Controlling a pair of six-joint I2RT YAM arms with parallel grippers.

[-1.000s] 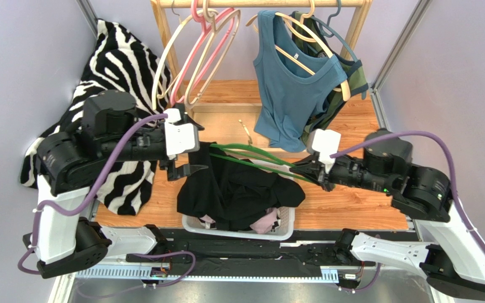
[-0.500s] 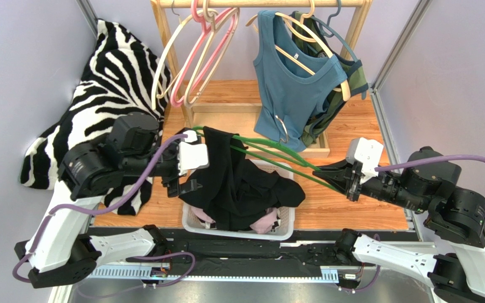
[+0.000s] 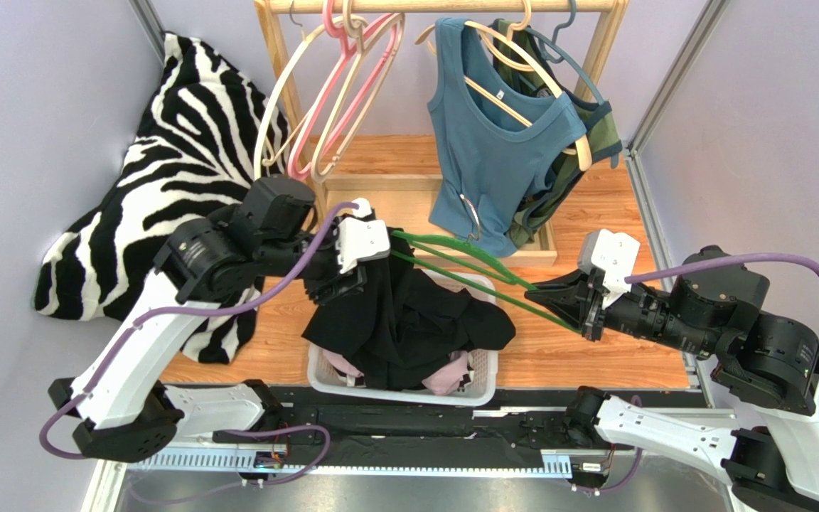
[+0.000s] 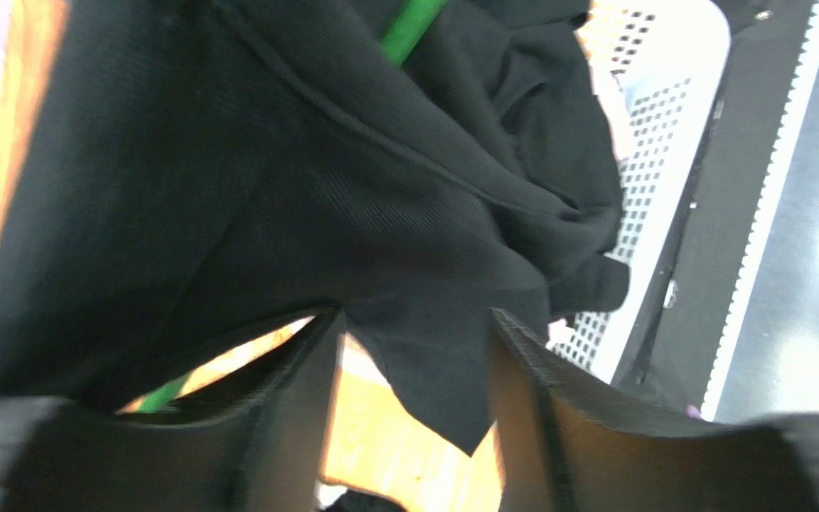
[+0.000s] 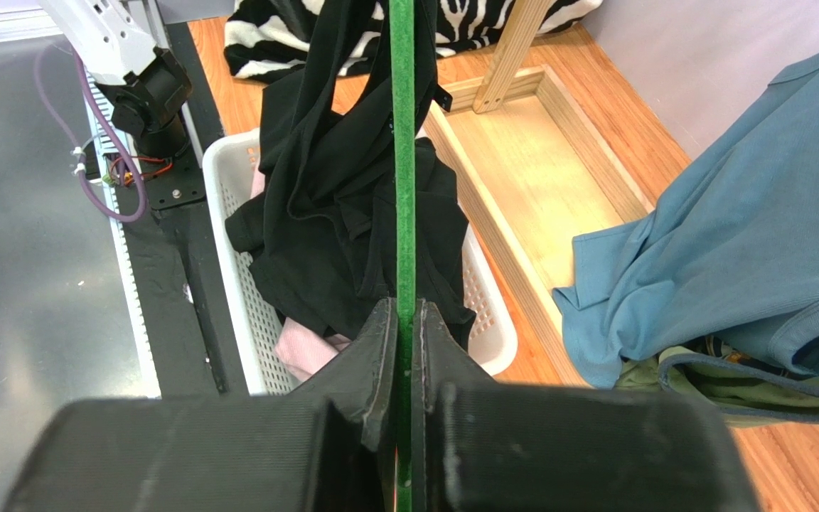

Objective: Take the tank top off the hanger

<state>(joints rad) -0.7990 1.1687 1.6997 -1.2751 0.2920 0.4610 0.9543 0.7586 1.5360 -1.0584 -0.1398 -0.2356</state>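
Observation:
A black tank top (image 3: pixel 403 315) hangs on a green hanger (image 3: pixel 457 261) above a white basket (image 3: pixel 492 376), its lower part piled in the basket. My right gripper (image 3: pixel 555 300) is shut on the hanger's right end; in the right wrist view the green bar (image 5: pixel 402 160) runs straight out from the pinched jaws (image 5: pixel 403 315). My left gripper (image 3: pixel 352 280) is at the garment's left shoulder. In the left wrist view its jaws (image 4: pixel 414 325) stand apart, with a corner of the black fabric (image 4: pixel 435 363) hanging between them and floor showing on either side.
A blue tank top (image 3: pixel 494 139) and a green garment hang on the wooden rack (image 3: pixel 275 43) at the back, beside several empty pink and cream hangers (image 3: pixel 328 96). A zebra-print cloth (image 3: pixel 184 139) lies at the left. The rack's wooden base tray (image 3: pixel 392 208) sits behind the basket.
My left arm has swung right and in against the black garment, and its jaws have narrowed around the fabric. The right gripper pulled the hanger rightward earlier and now holds nearly still.

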